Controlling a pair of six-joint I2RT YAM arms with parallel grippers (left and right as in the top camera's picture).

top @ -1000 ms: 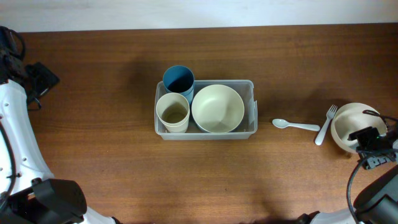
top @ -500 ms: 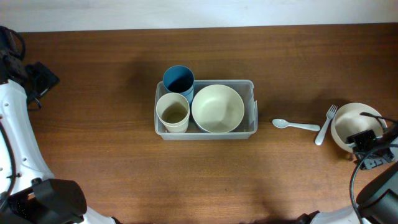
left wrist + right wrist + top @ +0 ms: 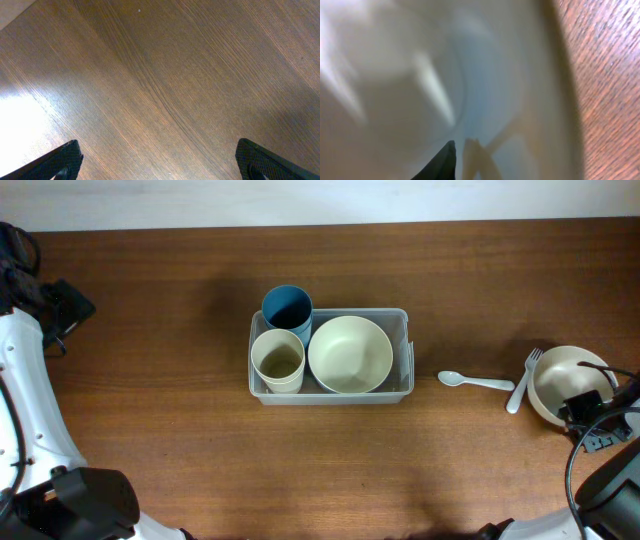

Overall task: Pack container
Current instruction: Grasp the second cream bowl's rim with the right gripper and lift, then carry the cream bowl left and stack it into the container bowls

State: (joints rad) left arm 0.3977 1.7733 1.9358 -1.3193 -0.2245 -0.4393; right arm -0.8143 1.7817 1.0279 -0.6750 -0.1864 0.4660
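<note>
The clear plastic container (image 3: 404,352) sits mid-table. It holds a cream cup (image 3: 277,360) at its left and a cream bowl (image 3: 349,354) at its right. A blue cup (image 3: 287,307) stands at its back left corner. My right gripper (image 3: 590,412) is at the near rim of a second cream bowl (image 3: 560,375) at the far right. The blurred right wrist view shows one finger (image 3: 444,162) inside this bowl (image 3: 395,90), and the other finger is hidden. My left gripper (image 3: 157,150) is open over bare wood at the far left (image 3: 62,305).
A white spoon (image 3: 473,381) lies on the table between the container and the right bowl. A white fork (image 3: 522,380) lies against that bowl's left side. The table's far edge runs along the top of the overhead view.
My right gripper has shifted slightly toward the near side of the right bowl. The bowl has shifted slightly left; the container and left arm have not moved.
</note>
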